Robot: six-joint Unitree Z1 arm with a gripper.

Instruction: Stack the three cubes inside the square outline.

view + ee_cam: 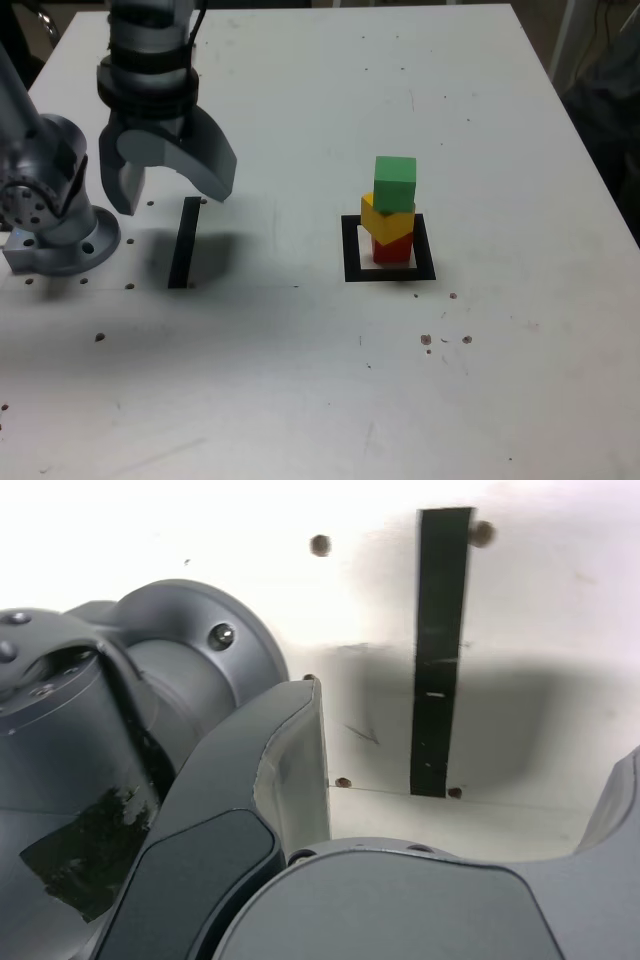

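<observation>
White table, pocked with small holes, fills both views. Above its exterior-view left side hangs the gripper, jaws spread wide and empty, touching nothing, just over a black strip. The wrist view shows that strip between the jaws, plus the arm's base, but no cubes. Only the exterior view shows the stack: red cube at the bottom, yellow cube skewed on it, green cube on top, inside the square outline, well apart from the gripper towards that view's right.
</observation>
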